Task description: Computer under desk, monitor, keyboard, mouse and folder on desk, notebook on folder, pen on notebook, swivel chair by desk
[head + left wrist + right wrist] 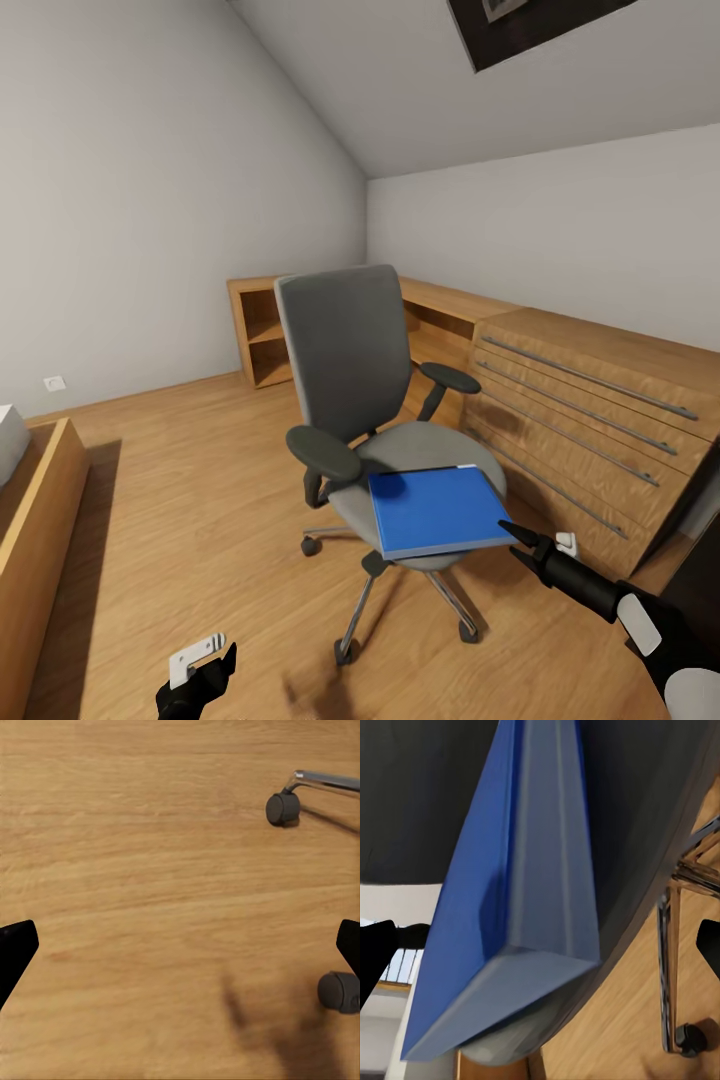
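- Folder (438, 511), bright blue, lies flat on the swivel chair (370, 400) seat, its front corner overhanging the seat edge.
- My right gripper (520, 535) sits just at that corner, fingers spread wide, the folder's edge between them but not pinched.
- My left gripper (205, 665) hangs low over the wooden floor (200, 500) near the chair's castors (283, 808), fingers spread, holding nothing.

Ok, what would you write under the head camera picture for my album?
Right gripper reaches for the blue folder lying on the grey swivel chair.
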You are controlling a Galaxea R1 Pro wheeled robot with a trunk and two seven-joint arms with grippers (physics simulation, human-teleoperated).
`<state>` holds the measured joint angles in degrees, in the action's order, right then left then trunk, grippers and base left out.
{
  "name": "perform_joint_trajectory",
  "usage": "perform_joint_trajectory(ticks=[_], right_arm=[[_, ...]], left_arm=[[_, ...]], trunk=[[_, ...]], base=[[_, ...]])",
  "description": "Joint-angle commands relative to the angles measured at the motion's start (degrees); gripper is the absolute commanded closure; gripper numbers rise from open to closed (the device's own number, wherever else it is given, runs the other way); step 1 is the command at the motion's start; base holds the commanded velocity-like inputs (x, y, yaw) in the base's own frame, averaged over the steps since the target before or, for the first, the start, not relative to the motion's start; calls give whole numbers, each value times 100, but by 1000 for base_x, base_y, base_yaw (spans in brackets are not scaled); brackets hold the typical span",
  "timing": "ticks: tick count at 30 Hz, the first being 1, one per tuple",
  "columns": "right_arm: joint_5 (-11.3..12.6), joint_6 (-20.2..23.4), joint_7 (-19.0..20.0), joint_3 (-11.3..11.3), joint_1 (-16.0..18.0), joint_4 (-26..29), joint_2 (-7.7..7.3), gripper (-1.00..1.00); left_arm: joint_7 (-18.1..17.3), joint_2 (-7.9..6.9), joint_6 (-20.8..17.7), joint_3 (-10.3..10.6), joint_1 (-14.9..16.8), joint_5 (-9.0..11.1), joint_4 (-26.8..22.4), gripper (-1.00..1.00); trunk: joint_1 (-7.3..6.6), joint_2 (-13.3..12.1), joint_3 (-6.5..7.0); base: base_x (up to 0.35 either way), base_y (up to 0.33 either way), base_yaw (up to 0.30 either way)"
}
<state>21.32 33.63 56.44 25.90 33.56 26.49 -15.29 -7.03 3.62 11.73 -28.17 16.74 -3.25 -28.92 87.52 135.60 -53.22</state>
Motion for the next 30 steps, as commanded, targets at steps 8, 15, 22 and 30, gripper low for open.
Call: perform_joint_trajectory(ticks=[8, 15, 22, 30], right_arm=[[22, 39, 11, 11, 4, -2, 0, -100], [22, 39, 8, 11, 3, -3, 0, -100], [22, 40, 7, 11, 6, -1, 0, -100], [21, 43, 7, 7, 2, -1, 0, 100]], left_arm=[[-44, 7, 14, -48, 5, -35, 0, -100], [-44, 7, 14, -48, 5, -35, 0, -100], [-44, 7, 14, -48, 5, -35, 0, -100], [-44, 10, 14, -48, 5, -35, 0, -100]], trunk=[[-2, 2, -5], [-2, 2, -5], [-2, 2, -5], [-2, 2, -5]], base=[[-63, 0, 0], [-6, 0, 0], [0, 0, 0], [0, 0, 0]])
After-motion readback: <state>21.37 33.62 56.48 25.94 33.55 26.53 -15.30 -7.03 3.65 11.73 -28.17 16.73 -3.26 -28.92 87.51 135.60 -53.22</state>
